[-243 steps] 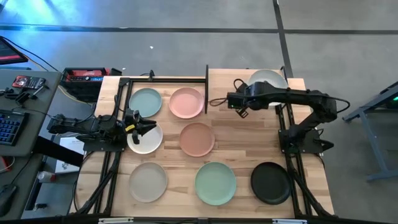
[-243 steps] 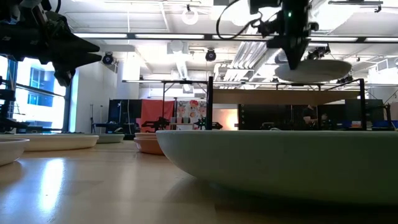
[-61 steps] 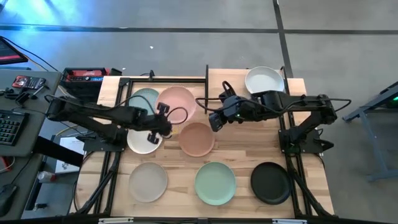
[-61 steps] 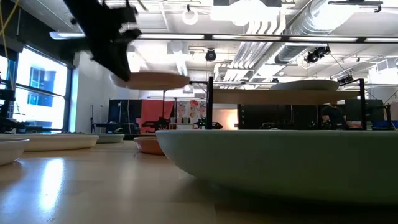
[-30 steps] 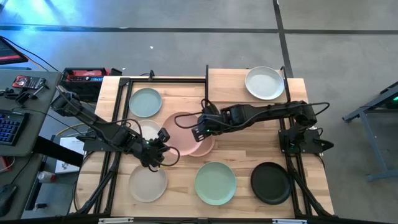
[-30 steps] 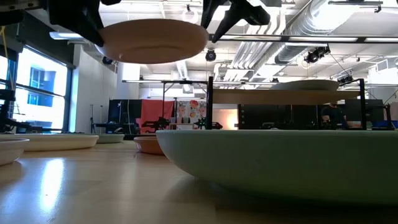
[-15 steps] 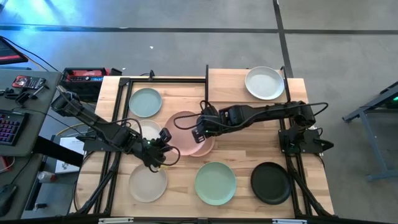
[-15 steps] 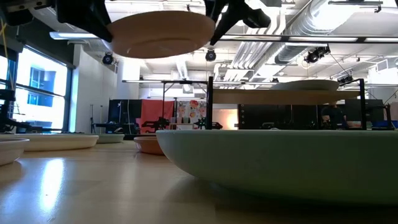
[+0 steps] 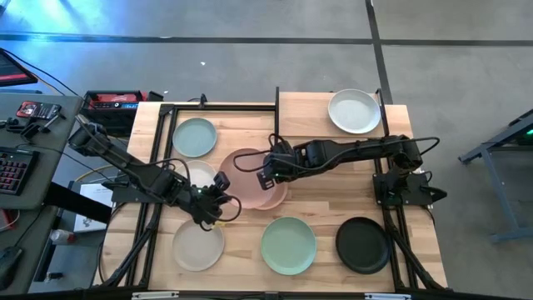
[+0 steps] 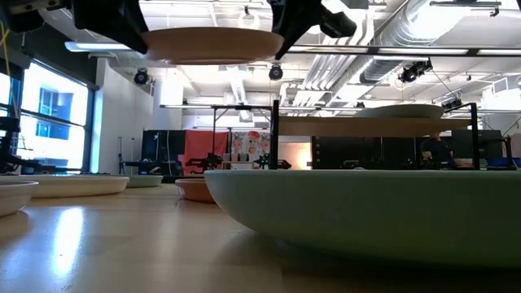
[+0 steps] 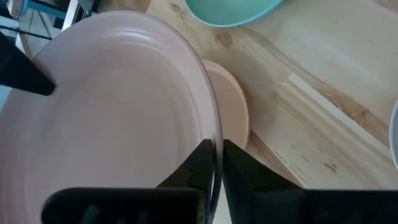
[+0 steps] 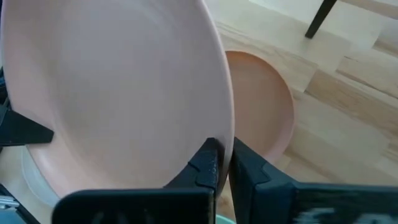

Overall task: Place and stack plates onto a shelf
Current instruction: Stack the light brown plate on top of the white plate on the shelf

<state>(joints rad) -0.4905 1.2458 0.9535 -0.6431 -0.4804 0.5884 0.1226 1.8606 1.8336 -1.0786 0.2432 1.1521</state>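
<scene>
A pink plate [image 9: 244, 169] hangs above the table's middle, over the terracotta plate [image 9: 275, 196]. Both grippers are shut on it. My left gripper [image 9: 225, 197] is at its near-left edge and my right gripper [image 9: 261, 174] at its right edge. In the low view the pink plate [image 10: 213, 45] is high up. A light grey plate [image 9: 354, 111] lies on the shelf [image 9: 304, 112] at the far right. The teal [image 9: 195, 137], white [image 9: 193, 175], beige [image 9: 198, 243], mint [image 9: 288, 244] and black [image 9: 362, 244] plates lie on the table. My left gripper pinches the pink plate's rim [image 11: 216, 144] between its two fingers, one above and one below. It comes from the table's near left side. The plate is lifted clear and about level. My right gripper pinches the rim [image 12: 229, 134] on the opposite side in the same way, coming from the table's right side.
The shelf's black posts [image 9: 276, 117] stand at the far edge, right of the teal plate. The left half of the shelf board is bare. Bare plank shows between the terracotta plate and the right arm's base [image 9: 400, 187].
The pink plate stays held between both grippers above the terracotta plate. In the low view it has shifted a little toward the right and now looks flatter, more level than a second ago. Both arms have hardly moved in the last second.
</scene>
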